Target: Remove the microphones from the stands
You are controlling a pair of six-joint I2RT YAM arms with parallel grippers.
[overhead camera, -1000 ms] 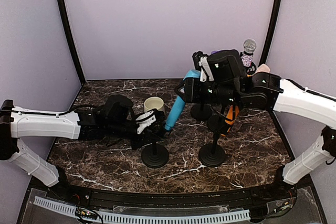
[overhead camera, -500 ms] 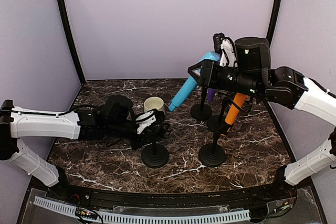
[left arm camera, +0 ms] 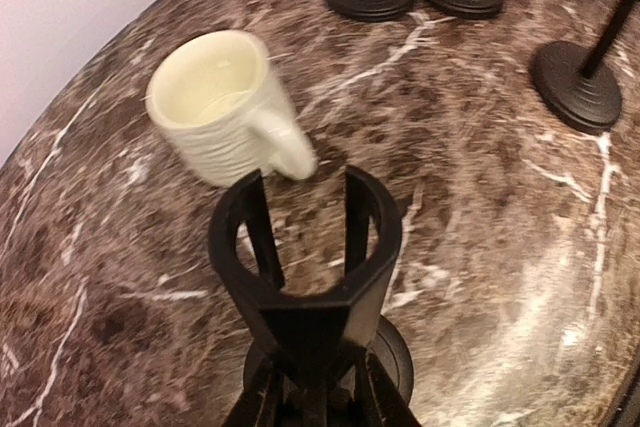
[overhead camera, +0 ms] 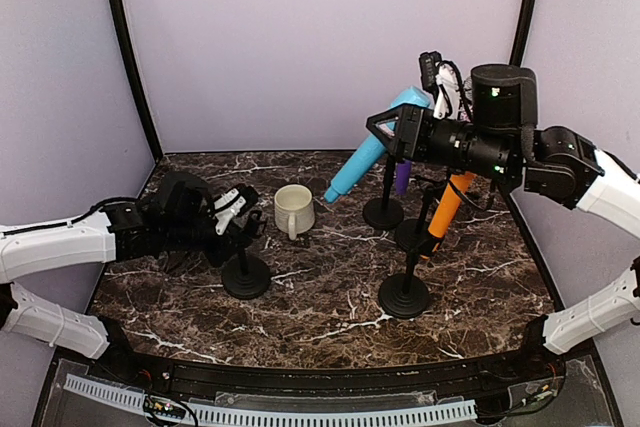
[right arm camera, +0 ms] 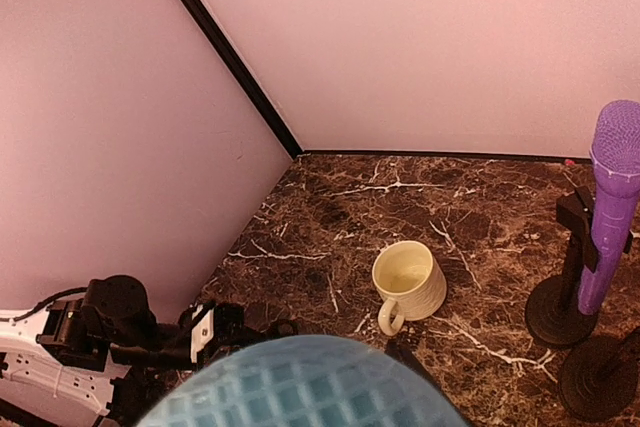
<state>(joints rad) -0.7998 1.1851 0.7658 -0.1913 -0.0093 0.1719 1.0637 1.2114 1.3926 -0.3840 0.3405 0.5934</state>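
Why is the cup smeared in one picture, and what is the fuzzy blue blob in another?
Left wrist view: the cream mug is motion-blurred, the empty stand is sharp. Right wrist view: the blob is the blue microphone, too close to focus; the purple microphone is crisp.

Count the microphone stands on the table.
4. Empty stand at left; back stand holding the purple microphone; third stand just right of it; front stand holding the orange microphone. None looks hidden.

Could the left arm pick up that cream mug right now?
Probably not yet: the left gripper is shut on the empty stand, though the mug sits close by, unobstructed.
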